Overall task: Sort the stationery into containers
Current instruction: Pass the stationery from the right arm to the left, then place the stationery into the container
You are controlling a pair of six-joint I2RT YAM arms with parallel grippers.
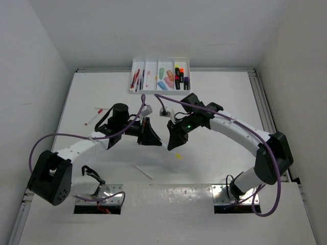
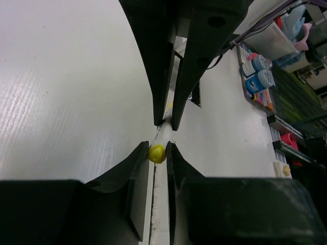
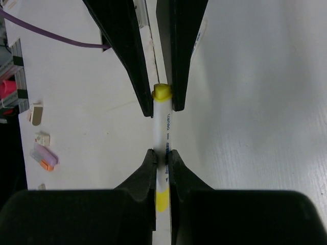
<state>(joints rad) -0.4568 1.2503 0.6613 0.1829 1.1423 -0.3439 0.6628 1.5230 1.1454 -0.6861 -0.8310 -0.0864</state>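
Note:
A white pen (image 3: 164,122) with yellow ends hangs above the table between my two grippers, which face each other at mid-table. My right gripper (image 3: 162,155) (image 1: 172,139) is shut on the pen's printed barrel, near one yellow end. My left gripper (image 2: 157,149) (image 1: 152,137) is shut on the yellow cap (image 2: 157,153) at the other end. The white tray (image 1: 187,65) stands at the far edge. It holds red and dark pens (image 1: 137,77) on the left and highlighters (image 1: 179,75) on the right.
On the table lie a red pen (image 1: 92,118) at the left and a white pen (image 1: 143,171) near the front. Purple cables (image 1: 61,137) loop off both arms. Metal base plates (image 1: 99,200) sit at the near edge.

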